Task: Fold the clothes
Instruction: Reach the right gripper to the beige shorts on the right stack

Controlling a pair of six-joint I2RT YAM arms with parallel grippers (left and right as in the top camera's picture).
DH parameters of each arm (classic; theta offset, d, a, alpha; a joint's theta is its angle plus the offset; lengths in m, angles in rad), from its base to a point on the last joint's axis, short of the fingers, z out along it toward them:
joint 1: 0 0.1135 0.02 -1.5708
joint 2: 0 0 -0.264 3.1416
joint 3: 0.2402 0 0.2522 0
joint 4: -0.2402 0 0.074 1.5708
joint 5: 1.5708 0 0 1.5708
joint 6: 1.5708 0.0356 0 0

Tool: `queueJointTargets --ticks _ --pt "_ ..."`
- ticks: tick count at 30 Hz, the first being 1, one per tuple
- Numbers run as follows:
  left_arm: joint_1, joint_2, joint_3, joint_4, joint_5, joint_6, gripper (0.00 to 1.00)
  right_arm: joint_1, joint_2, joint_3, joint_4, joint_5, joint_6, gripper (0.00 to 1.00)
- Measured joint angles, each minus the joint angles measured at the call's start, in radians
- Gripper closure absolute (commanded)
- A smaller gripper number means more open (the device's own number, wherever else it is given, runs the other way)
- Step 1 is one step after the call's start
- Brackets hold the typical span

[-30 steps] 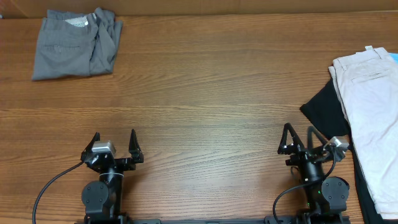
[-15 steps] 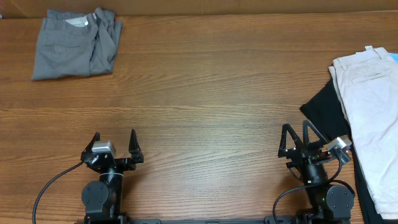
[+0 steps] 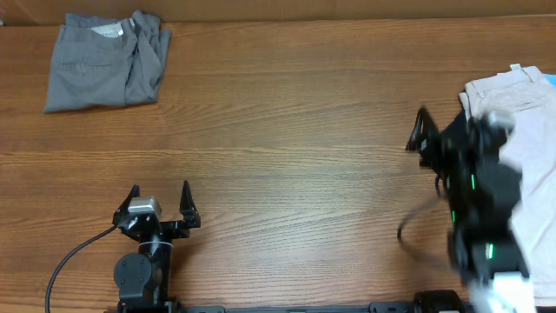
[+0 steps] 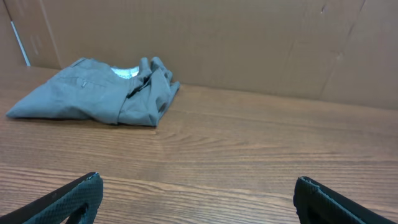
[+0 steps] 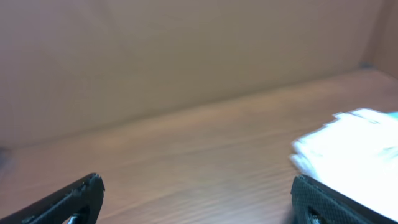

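Note:
Pale beige shorts [image 3: 533,100] lie at the table's right edge and show blurred in the right wrist view [image 5: 354,146]. Folded grey shorts [image 3: 102,59] lie at the far left corner and also show in the left wrist view [image 4: 102,93]. My right gripper [image 3: 432,132] is open and empty, raised and motion-blurred at the beige shorts' left edge. It hides the black T-shirt. My left gripper [image 3: 159,202] is open and empty, low near the front edge, far from the grey shorts. Both grippers' jaws stand wide apart in their wrist views [image 4: 196,199] [image 5: 199,199].
The wooden table [image 3: 287,130] spreads between the two piles. A brown cardboard wall [image 4: 249,37] stands along the far edge. A blue corner [image 3: 550,80] shows at the right edge behind the beige shorts.
My right arm has swung up and away from the front edge toward the beige shorts, blurred with motion. The left arm and the clothes have not moved.

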Motion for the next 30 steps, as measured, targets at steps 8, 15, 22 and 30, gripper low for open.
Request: queueJointTargets --ticks 8,15,22,30 --pt "0.0 0.0 0.0 0.0 0.0 0.0 0.0 -0.091 0.615 0.572 -0.431 0.176 -0.151 0.0" --pt "0.0 0.0 0.0 0.0 0.0 0.0 0.0 -0.165 0.958 0.838 -0.558 0.246 -0.238 0.02" --pt "0.0 0.0 0.0 0.0 0.0 0.0 0.0 -0.172 1.149 0.853 -0.498 0.405 -0.37 0.06" --pt "0.0 0.0 0.0 0.0 0.0 0.0 0.0 -0.184 1.335 0.853 -0.375 0.513 -0.451 0.07"
